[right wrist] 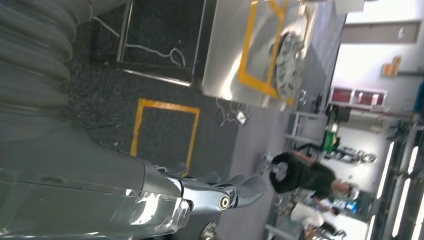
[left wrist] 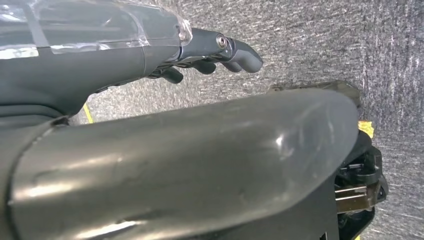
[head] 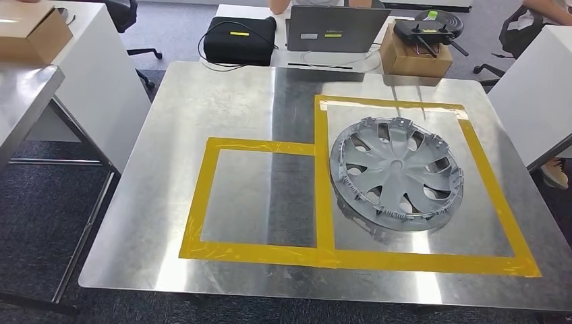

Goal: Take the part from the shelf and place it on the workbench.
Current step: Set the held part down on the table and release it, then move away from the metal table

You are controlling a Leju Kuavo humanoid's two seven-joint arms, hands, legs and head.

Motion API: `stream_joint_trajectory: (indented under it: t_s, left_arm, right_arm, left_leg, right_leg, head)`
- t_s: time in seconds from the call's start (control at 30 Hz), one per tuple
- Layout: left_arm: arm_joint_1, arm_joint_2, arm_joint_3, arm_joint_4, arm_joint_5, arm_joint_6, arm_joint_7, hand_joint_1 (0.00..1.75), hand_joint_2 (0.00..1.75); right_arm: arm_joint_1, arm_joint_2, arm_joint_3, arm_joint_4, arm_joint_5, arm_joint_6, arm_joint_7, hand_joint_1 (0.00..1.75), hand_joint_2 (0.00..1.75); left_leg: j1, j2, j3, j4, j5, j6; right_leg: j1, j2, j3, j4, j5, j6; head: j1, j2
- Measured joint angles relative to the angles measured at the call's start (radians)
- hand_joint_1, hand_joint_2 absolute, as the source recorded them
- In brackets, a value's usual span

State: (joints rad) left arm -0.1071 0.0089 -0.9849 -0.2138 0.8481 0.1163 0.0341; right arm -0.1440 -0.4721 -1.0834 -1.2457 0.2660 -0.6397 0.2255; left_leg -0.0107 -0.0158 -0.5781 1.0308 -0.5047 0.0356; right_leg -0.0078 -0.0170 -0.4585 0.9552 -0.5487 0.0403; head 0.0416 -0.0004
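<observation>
We've got the grey hubcap (head: 396, 173) lying flat on the steel workbench (head: 222, 121), right of centre in the head view, inside the bigger yellow tape rectangle (head: 496, 202). The smaller tape rectangle (head: 195, 216) to its left has nothing in it.

Top of that frame: a black case (head: 239, 39), an open laptop (head: 335, 28) and a cardboard box (head: 413, 57) with black gear on it, plus another cardboard box (head: 30, 30) in the upper left corner.

Our left hand (left wrist: 210, 52) hangs over grey carpet, fingers loosely curled, holding nothing. Our right hand (right wrist: 220, 192) sits low in its wrist view, fingers fairly straight and empty, above a yellow floor square (right wrist: 162, 132); a person (right wrist: 305, 175) stands in the background.
</observation>
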Motion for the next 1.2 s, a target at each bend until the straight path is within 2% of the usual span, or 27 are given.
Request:
stream_joint_trajectory:
  t_s: [0.13,0.2,0.37,0.57,0.73,0.87,1.2]
  left_arm:
    - [-0.001,-0.002,0.0,0.0,0.01,0.001,0.002,0.0,0.0]
    - [-0.001,-0.002,0.0,0.0,0.012,0.002,0.003,0.0,0.0]
    - [-0.002,-0.001,0.0,0.0,0.013,0.003,0.004,0.0,0.0]
    - [-0.002,0.001,0.0,0.0,0.015,0.003,0.005,0.0,0.0]
    - [-0.002,0.002,0.0,0.0,0.024,0.01,0.013,0.0,0.0]
    - [-0.002,0.004,0.0,0.0,0.029,0.017,0.022,0.0,0.0]
    - [-0.002,0.006,0.0,0.0,0.031,0.025,0.029,0.0,0.0]
  right_arm:
    - [-0.043,0.06,-0.091,0.089,0.005,0.0,-0.132,0.0,1.75]
    - [-0.059,0.081,-0.133,0.133,0.008,0.0,-0.17,0.0,1.75]
    - [-0.081,0.122,-0.201,0.206,0.014,0.0,-0.186,0.0,1.75]
    - [-0.098,0.146,-0.248,0.255,0.027,0.0,-0.188,0.0,1.75]
    - [-0.114,0.166,-0.312,0.319,0.08,0.0,-0.235,0.0,1.75]
    - [-0.1,0.207,-0.354,0.351,0.139,0.0,-0.164,0.0,1.75]
    - [-0.058,0.361,-0.414,0.381,0.38,0.0,0.017,0.0,1.75]
  left_leg:
    - [0.0,0.005,0.002,-0.001,0.0,0.0]
    - [0.0,0.007,0.002,-0.001,0.0,0.0]
    - [-0.001,0.01,0.002,-0.002,0.0,0.0]
    - [-0.001,0.012,0.003,-0.002,0.0,0.0]
    - [0.0,0.012,0.003,-0.002,0.0,0.0]
    - [0.0,0.012,0.003,-0.003,0.0,0.0]
    - [0.0,0.012,0.004,-0.005,0.0,0.0]
  right_leg:
    - [0.0,0.004,0.0,0.0,0.0,0.0]
    - [0.0,0.005,0.0,0.0,0.001,-0.001]
    - [0.0,0.006,0.0,0.0,0.001,-0.001]
    - [0.0,0.007,0.0,0.0,0.001,-0.001]
    - [0.0,0.007,0.0,0.0,0.001,-0.001]
    - [0.0,0.007,0.0,0.0,0.001,-0.001]
    - [0.0,0.007,0.0,0.0,0.001,-0.001]
  head:
    - [0.0,0.0]
    - [0.0,0.0]
    - [0.0,0.0]
    - [0.0,0.0]
    - [0.0,0.0]
    - [0.0,0.0]
    - [0.0,0.0]
